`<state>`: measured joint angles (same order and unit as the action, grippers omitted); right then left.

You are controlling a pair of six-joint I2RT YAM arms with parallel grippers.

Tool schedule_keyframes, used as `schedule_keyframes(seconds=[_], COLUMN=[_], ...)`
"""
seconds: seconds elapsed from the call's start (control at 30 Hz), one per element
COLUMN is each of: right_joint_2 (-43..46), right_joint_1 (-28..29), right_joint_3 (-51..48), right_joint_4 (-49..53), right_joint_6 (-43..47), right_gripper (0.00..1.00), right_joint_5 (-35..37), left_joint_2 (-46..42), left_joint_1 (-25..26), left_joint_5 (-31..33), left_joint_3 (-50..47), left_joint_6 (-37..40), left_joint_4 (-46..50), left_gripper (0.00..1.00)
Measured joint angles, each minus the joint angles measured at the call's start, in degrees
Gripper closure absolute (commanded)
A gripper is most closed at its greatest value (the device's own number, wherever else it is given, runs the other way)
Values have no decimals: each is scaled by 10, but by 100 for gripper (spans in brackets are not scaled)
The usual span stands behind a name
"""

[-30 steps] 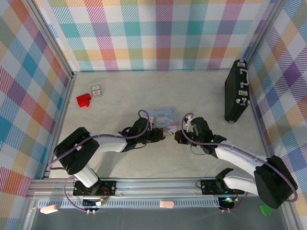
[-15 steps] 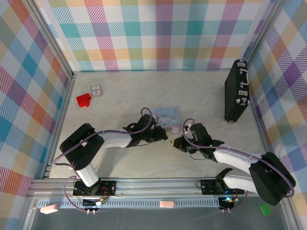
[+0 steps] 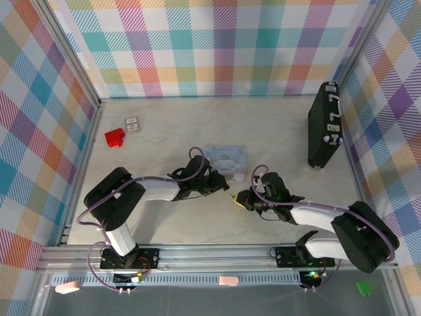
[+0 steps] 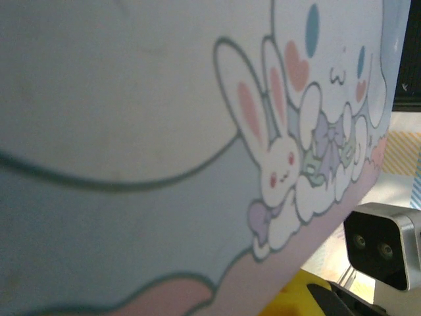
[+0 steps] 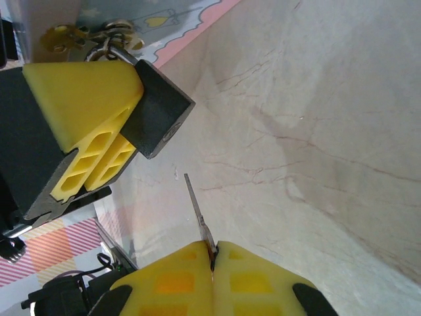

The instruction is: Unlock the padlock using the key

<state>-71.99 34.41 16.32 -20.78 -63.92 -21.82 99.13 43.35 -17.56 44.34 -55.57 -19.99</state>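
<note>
In the right wrist view the small black padlock (image 5: 156, 108) hangs by its silvery shackle (image 5: 113, 41) from the gold latch of the pale blue tin (image 3: 227, 160). A yellow finger (image 5: 84, 97) of my left gripper (image 3: 224, 187) presses its side, and that gripper is shut on the padlock. My right gripper (image 5: 212, 255) is shut on the slim silvery key (image 5: 197, 210). The key's blade points up at the padlock's bottom face, its tip a short gap below it. The left wrist view looks close onto the tin's cartoon lid (image 4: 197, 131).
A big black case (image 3: 324, 125) stands at the right wall. A red block (image 3: 115, 137) and a small grey-white card (image 3: 133, 124) lie at the far left. The marble table (image 3: 263, 125) is bare behind the tin. Plaid walls enclose three sides.
The right gripper has shifted slightly toward the near edge and dropped. The tin has stayed in about the same place with the held padlock.
</note>
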Motion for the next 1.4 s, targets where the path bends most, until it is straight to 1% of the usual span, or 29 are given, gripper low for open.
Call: schedule_keyframes(seconds=[0.2, 0.5, 0.8, 1.23, 1.4], right_joint_2=[-34, -84, -104, -134, -149], right_joint_1=[-18, -38, -49, -49, -57], right_joint_3=[8, 18, 12, 13, 13], right_joint_4=[-12, -84, -139, -188, -211], right_joint_6=[0, -17, -37, -60, -71], right_gripper=[100, 100, 100, 100, 100], right_joint_5=[-11, -45, -70, -93, -106], left_joint_2=[2, 2, 3, 7, 7], left_joint_1=[-1, -10, -23, -31, -36], left_joint_5=[-2, -10, -8, 0, 0], left_joint_3=[-23, -51, -97, -104, -104], left_joint_6=[-7, -42, -86, -106, -107], left_joint_4=[-57, -108, -211, -237, -238], left_gripper=[100, 100, 100, 100, 100])
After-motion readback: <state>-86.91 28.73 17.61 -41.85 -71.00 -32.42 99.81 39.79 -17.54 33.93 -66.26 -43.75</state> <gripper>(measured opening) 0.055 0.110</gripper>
